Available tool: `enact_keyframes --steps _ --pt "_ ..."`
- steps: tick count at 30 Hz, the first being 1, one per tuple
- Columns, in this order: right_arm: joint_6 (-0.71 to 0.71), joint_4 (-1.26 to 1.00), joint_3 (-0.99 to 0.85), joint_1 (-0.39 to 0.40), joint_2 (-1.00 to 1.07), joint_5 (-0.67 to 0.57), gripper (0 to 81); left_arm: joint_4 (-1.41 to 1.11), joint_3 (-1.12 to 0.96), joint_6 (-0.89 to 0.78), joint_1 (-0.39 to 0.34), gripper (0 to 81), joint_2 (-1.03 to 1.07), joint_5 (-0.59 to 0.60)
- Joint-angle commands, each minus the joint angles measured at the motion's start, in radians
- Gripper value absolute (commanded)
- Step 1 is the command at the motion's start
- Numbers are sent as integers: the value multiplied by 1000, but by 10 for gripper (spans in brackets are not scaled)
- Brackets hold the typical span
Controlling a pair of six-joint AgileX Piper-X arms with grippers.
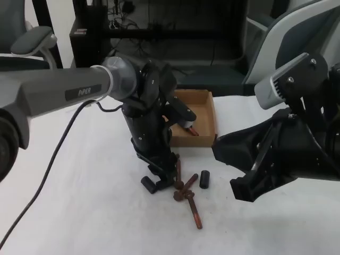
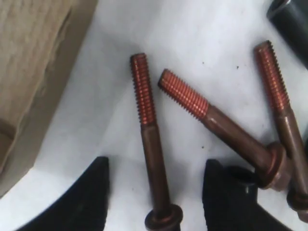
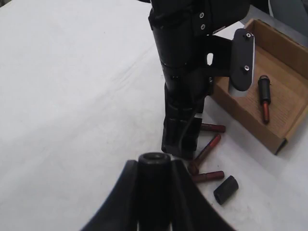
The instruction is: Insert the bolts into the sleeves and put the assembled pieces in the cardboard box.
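Left gripper [image 2: 156,167] is hanging spread wide over the white bench covering [image 2: 202,43]. Its two black fingers are straddling the plain shank of a long copper-coloured flanged bolt [image 2: 153,144], not yet pinching it.

Trouble is lurking: two more copper bolts [image 2: 226,127] are lying just beside it, one with its head close to a finger. A closing stroke is risking a snag on that neighbour or a shove through the pile. A round shank is also liable to roll or tilt out of the pinch.

The right gripper [image 3: 154,166] is clamping a black cylindrical sleeve [image 3: 154,190], hollow mouth pointing out past the fingertips. If that sleeve is sitting skewed, the thread is likely jamming at the mouth.

The brown cardboard box [image 1: 206,114] is sitting just beyond the pile, with one assembled piece [image 3: 263,96] lying inside. A loose short black sleeve [image 3: 225,189] is resting near the bolts.

The bolts are looking metallic, with coarse thread toward the tip, a smooth shank and a washer-like flange under the head. The sleeves are looking matte, dark and tubular. The box is showing plain board and low walls, and the covering is looking soft and faintly creased.
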Motion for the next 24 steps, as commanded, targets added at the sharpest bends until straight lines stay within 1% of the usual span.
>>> enact_keyframes --steps 1,4,5,8,14,18,21,24 --pt "-8 -6 -14 -5 -10 -10 6 -32 -3 -9 -6 487 10 -10" --pt "-8 -6 -14 -5 -10 -10 6 -32 -3 -9 -6 281 10 -3" --pt "-8 -6 -14 -5 -10 -10 6 -32 -3 -9 -6 228 10 -2" --pt "-8 -7 -14 -5 -9 -10 6 -29 -3 -9 -6 136 10 -2" --pt "-8 -14 -14 -5 -11 -10 6 13 -3 -9 -6 6 8 -13" --pt "-8 -14 -14 -5 -11 -10 6 34 -8 -17 -6 17 -4 -18" --pt "-8 -14 -14 -5 -11 -10 6 46 -9 -40 -6 17 -20 -58" --pt "-8 -14 -14 -5 -11 -10 6 49 -9 -40 1 17 -51 -65"
